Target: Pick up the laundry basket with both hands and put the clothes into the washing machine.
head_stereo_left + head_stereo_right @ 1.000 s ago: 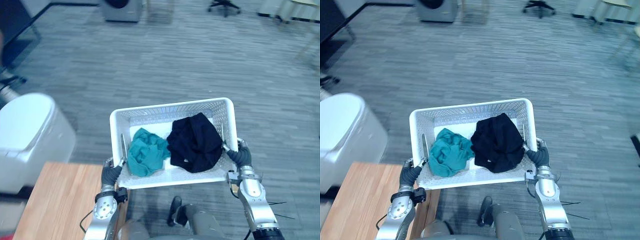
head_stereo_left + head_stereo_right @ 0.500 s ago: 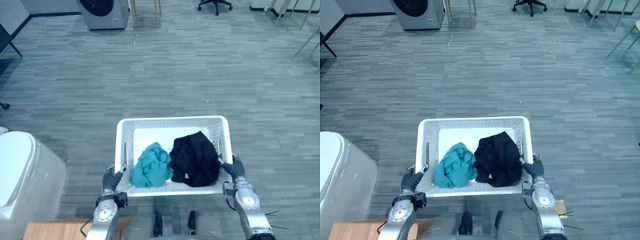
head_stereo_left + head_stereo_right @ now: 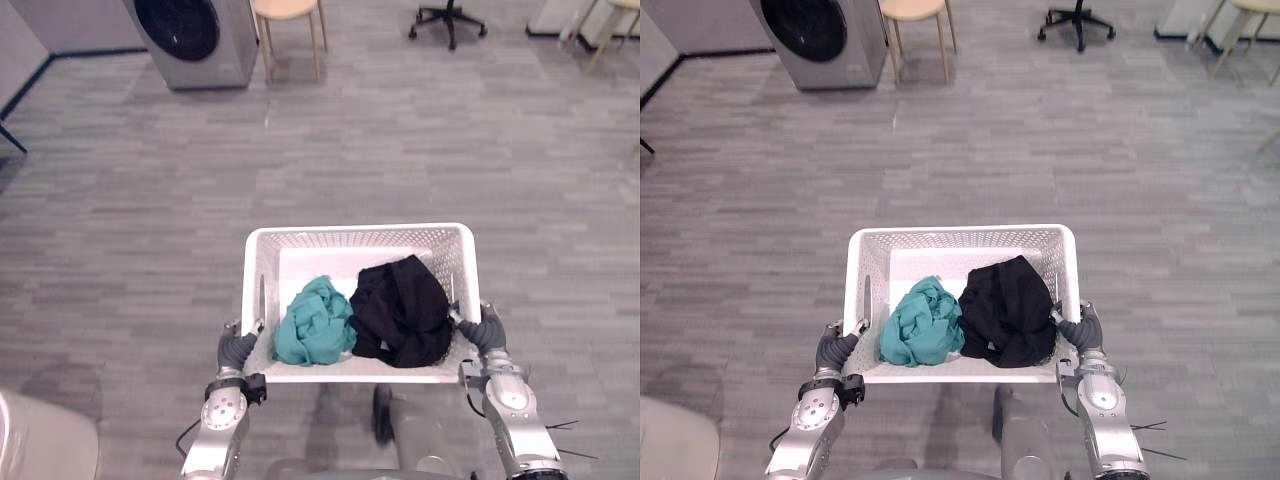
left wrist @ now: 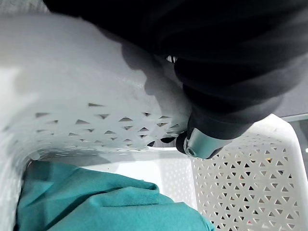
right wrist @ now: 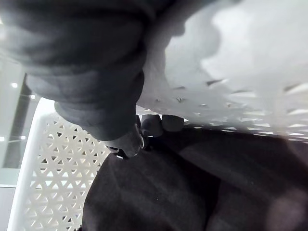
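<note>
White perforated plastic laundry basket (image 3: 350, 232) is held level out front, long axis running left to right, open side up. Left hand (image 3: 236, 350) and right hand (image 3: 487, 333) each have fingers curled tight round a short end's rim. Crumpled teal cloth (image 3: 315, 333) and black garment (image 3: 402, 310) sit inside, touching.

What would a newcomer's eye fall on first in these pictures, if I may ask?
The white laundry basket, gripped at its ends by the left hand and right hand above the grey floor. Inside lie a crumpled teal garment and, to its right, a black garment. Far ahead on the left stands the washing machine.
</note>
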Robot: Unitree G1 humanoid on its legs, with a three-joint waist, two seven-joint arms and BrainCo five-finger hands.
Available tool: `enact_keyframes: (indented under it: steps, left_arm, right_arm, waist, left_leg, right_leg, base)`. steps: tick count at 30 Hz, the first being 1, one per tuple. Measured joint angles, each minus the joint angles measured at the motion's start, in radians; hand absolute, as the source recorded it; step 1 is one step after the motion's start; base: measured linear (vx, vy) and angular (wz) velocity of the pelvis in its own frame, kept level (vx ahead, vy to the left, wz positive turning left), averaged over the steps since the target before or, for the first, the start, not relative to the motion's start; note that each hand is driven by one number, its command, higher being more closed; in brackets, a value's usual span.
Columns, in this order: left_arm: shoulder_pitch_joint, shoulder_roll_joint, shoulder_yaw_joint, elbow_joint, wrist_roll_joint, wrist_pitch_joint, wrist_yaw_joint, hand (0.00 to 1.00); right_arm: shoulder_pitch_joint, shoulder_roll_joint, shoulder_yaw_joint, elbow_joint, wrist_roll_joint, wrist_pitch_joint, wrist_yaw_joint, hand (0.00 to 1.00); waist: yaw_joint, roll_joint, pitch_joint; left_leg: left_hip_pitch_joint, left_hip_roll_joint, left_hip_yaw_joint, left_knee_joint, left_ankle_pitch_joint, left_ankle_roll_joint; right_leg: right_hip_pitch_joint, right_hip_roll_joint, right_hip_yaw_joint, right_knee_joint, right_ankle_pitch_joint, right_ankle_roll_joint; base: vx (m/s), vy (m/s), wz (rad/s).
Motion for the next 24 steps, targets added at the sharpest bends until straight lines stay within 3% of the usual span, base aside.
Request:
enact_keyframes:
  steps: [1,4,5,6,7,8,9,11,12,13,15,16,17,19,21,22,23,24]
  left_arm:
    - [0.003,0.006,0.001,-0.005,-0.003,-0.008,0.000,1.00]
    - [0.010,-0.004,0.014,-0.018,-0.004,-0.014,-0.006,1.00]
    - [0.014,-0.009,0.018,-0.021,-0.004,-0.014,-0.009,1.00]
    - [0.027,-0.008,0.018,-0.029,-0.004,-0.013,-0.012,1.00]
    - [0.033,-0.006,0.019,-0.031,-0.003,-0.013,-0.015,1.00]
    - [0.029,-0.002,0.024,-0.032,-0.001,-0.005,-0.014,1.00]
    - [0.027,-0.014,0.029,-0.056,0.007,0.005,-0.014,1.00]
    - [0.033,-0.014,0.029,-0.057,0.017,0.010,-0.014,1.00]
    - [0.052,-0.009,0.029,-0.056,0.017,0.011,-0.014,1.00]
    - [0.062,-0.001,0.028,-0.058,0.017,0.010,-0.015,1.00]
    - [0.044,0.030,0.026,-0.054,0.017,0.014,-0.016,1.00]
    - [0.045,0.035,0.022,-0.050,0.025,0.022,-0.016,1.00]
    - [0.046,0.035,0.016,-0.037,0.026,0.025,-0.016,1.00]
    - [0.038,0.052,0.001,-0.029,0.026,0.024,-0.016,1.00]
    - [0.008,0.076,-0.024,0.001,0.026,0.025,-0.019,1.00]
    - [-0.012,0.077,-0.032,0.020,0.026,0.025,-0.021,1.00]
    - [-0.022,0.077,-0.036,0.028,0.027,0.025,-0.023,1.00]
    - [-0.031,0.068,-0.039,0.035,0.029,0.025,-0.027,1.00]
  right_arm:
    - [-0.006,-0.003,0.004,-0.012,0.011,-0.003,0.001,1.00]
    - [-0.033,-0.012,0.005,-0.011,0.018,-0.003,0.003,1.00]
    - [-0.043,-0.021,0.009,0.002,0.019,-0.005,0.004,1.00]
    - [-0.051,-0.025,0.015,0.021,0.019,-0.004,0.004,1.00]
    - [-0.053,-0.023,0.015,0.034,0.019,-0.005,0.002,1.00]
    - [-0.072,-0.011,0.019,0.073,0.019,-0.004,-0.002,1.00]
    - [-0.085,-0.029,0.014,0.085,0.019,-0.003,-0.002,1.00]
    - [-0.084,-0.017,0.014,0.091,0.018,-0.003,0.003,1.00]
    - [-0.073,0.000,0.013,0.091,0.016,-0.004,0.005,1.00]
    - [-0.068,0.005,0.013,0.091,0.016,-0.012,0.010,1.00]
    - [-0.053,0.037,0.005,0.104,0.016,-0.011,0.009,1.00]
    - [-0.037,0.048,0.005,0.116,0.015,-0.007,0.007,1.00]
    - [-0.022,0.048,0.004,0.120,0.015,-0.007,0.008,1.00]
    - [-0.008,0.046,0.003,0.118,0.015,-0.008,0.012,1.00]
    - [0.003,0.045,-0.005,0.114,0.017,-0.007,0.013,1.00]
    - [0.014,0.047,-0.016,0.104,0.017,-0.005,0.012,1.00]
    - [0.022,0.050,-0.027,0.093,0.016,-0.003,0.012,1.00]
    - [0.035,0.052,-0.035,0.072,0.016,-0.002,0.007,1.00]
  waist:
    - [0.025,-0.022,0.004]
    - [0.051,-0.027,0.009]
    - [0.070,-0.027,0.012]
    - [0.070,-0.021,0.010]
    - [0.071,-0.023,0.010]
    - [0.067,-0.053,0.009]
    - [0.065,-0.050,0.008]
    - [0.073,-0.063,0.010]
    - [0.073,-0.085,0.000]
    - [0.068,-0.085,-0.002]
    - [0.056,-0.132,0.002]
    - [0.039,-0.135,0.003]
    - [0.020,-0.111,0.004]
    - [-0.006,-0.083,0.002]
    - [-0.039,-0.062,0.001]
    - [-0.058,-0.060,0.004]
    - [-0.063,-0.066,0.005]
    - [-0.074,-0.070,0.000]
  left_leg:
    - [-0.141,-0.029,0.062,-0.078,-0.079,0.021]
    - [-0.269,-0.083,0.082,-0.380,-0.111,0.020]
    - [-0.303,-0.109,0.079,-0.612,-0.088,-0.009]
    - [-0.306,-0.123,0.076,-0.851,-0.001,-0.056]
    - [-0.295,-0.130,0.092,-0.891,0.106,-0.044]
    - [-0.278,-0.175,0.120,-0.847,0.086,0.058]
    - [-0.308,-0.174,0.115,-0.732,0.018,0.165]
    - [-0.311,-0.171,0.131,-0.611,-0.051,0.188]
    - [-0.269,-0.194,0.147,-0.600,-0.100,0.180]
    - [-0.171,-0.222,0.131,-0.664,-0.211,0.165]
    - [-0.077,-0.286,0.125,-0.697,-0.243,0.167]
    - [0.023,-0.321,0.106,-0.762,-0.255,0.167]
    - [0.126,-0.331,0.083,-0.857,-0.256,0.167]
    - [0.255,-0.331,0.048,-0.979,-0.253,0.164]
    - [0.348,-0.309,0.002,-1.051,-0.263,0.120]
    - [0.397,-0.298,-0.019,-1.066,-0.267,0.094]
    - [0.426,-0.299,-0.029,-1.079,-0.267,0.092]
    - [0.483,-0.293,-0.045,-1.109,-0.276,0.072]
  right_leg:
    - [0.147,-0.014,0.031,-0.144,-0.034,0.013]
    - [0.231,-0.043,0.065,-0.223,-0.059,0.051]
    - [0.275,-0.067,0.081,-0.247,-0.085,0.084]
    - [0.335,-0.088,0.087,-0.278,-0.116,0.115]
    - [0.368,-0.103,0.092,-0.294,-0.132,0.127]
    - [0.418,-0.146,0.112,-0.324,-0.131,0.135]
    - [0.435,-0.149,0.121,-0.322,-0.063,0.170]
    - [0.422,-0.174,0.148,-0.198,-0.054,0.187]
    - [0.350,-0.195,0.169,0.011,-0.042,0.263]
    - [0.239,-0.202,0.212,0.307,0.009,0.331]
    - [0.092,-0.234,0.226,0.679,0.020,0.322]
    - [0.016,-0.259,0.162,0.804,-0.015,0.253]
    - [-0.052,-0.256,0.085,0.808,-0.073,0.161]
    - [-0.174,-0.230,-0.014,0.710,-0.136,0.118]
    - [-0.269,-0.182,-0.076,0.459,-0.145,0.105]
    - [-0.301,-0.153,-0.091,0.193,-0.061,0.107]
    - [-0.308,-0.141,-0.092,0.053,0.001,0.111]
    - [-0.320,-0.122,-0.086,-0.112,0.170,0.093]
  base:
    - [0.70,0.028,-0.17]
    - [0.66,0.136,-0.34]
    - [0.67,0.258,-0.35]
    - [0.70,0.286,-0.27]
    - [0.74,0.313,-0.11]
    - [0.79,0.332,0.06]
    - [0.80,0.355,0.12]
    - [0.77,0.391,0.01]
    - [0.83,0.417,-0.18]
    - [0.66,0.318,-0.10]
    - [0.66,0.211,0.23]
    - [0.79,0.167,0.43]
    - [0.68,0.135,0.38]
    - [0.72,0.106,0.45]
    - [0.75,0.024,0.76]
    - [0.64,-0.049,0.75]
    - [1.02,-0.122,0.84]
    - [0.91,-0.139,0.59]
